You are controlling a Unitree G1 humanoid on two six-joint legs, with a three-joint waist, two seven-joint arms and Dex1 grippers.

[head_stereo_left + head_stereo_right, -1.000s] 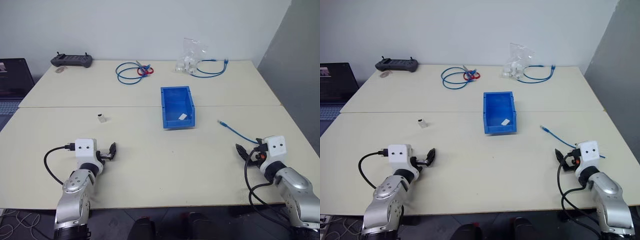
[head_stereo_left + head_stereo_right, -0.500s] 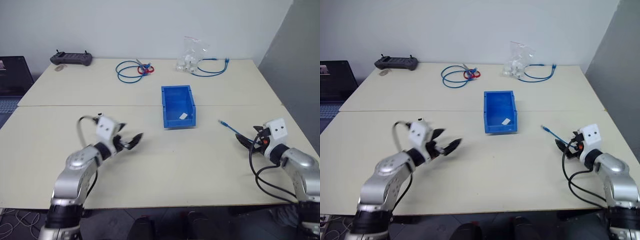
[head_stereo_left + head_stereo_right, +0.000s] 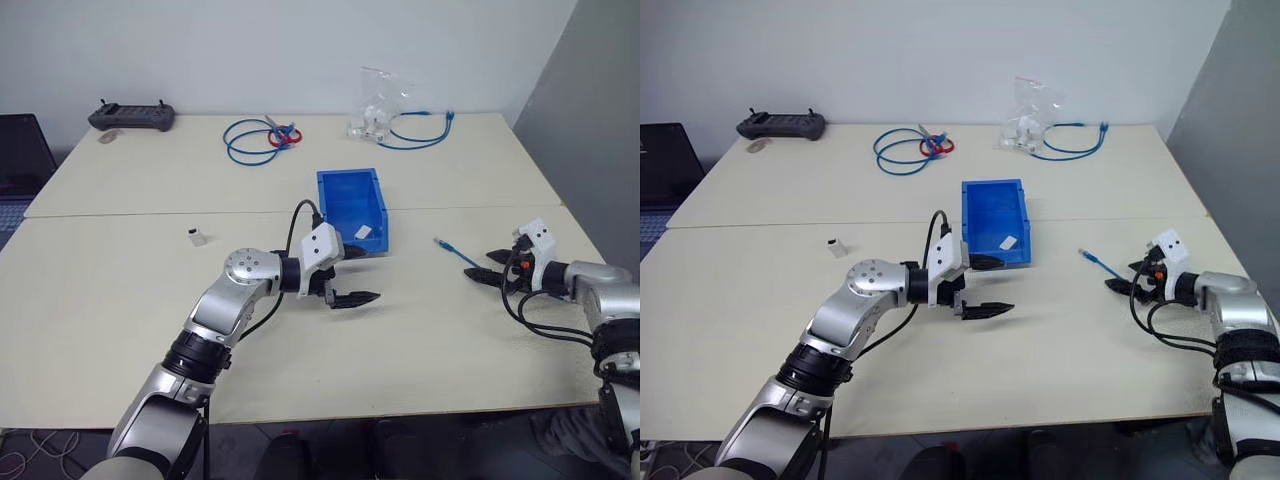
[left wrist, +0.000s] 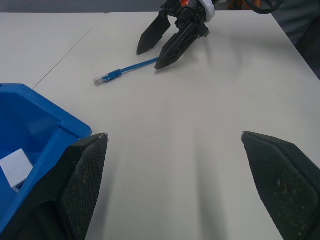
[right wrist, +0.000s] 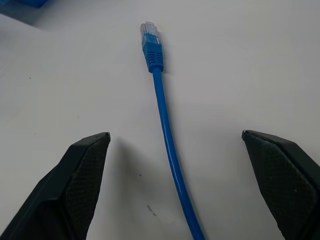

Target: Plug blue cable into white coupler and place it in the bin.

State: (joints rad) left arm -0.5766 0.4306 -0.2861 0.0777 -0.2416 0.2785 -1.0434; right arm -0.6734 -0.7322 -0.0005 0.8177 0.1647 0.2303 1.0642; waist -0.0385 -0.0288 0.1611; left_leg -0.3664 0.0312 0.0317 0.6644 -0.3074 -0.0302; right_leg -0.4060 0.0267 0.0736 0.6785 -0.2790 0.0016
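The blue cable (image 3: pixel 456 253) lies on the table at the right, its clear plug (image 5: pixel 149 29) pointing toward the bin (image 3: pixel 325 206). My right gripper (image 3: pixel 483 265) is open low over the table, its fingers on either side of the cable a little behind the plug, not touching it. The left gripper (image 3: pixel 365 275) is open and empty, pointing right, just in front of the bin's near end. Far to the left, the tiny white coupler (image 3: pixel 197 237) sits alone on the table. A small white piece (image 3: pixel 365 232) lies inside the bin.
At the back are a coiled blue cable with red-handled scissors, a clear plastic bag (image 3: pixel 378 110) with another blue cable, and a dark controller (image 3: pixel 130 115). A laptop (image 3: pixel 15 150) stands off the left edge. The table's right edge is close behind my right gripper.
My left arm swung from the table's front left to the bin's near end, its gripper now pointing right. The right gripper moved forward to straddle the cable. The view also shifted.
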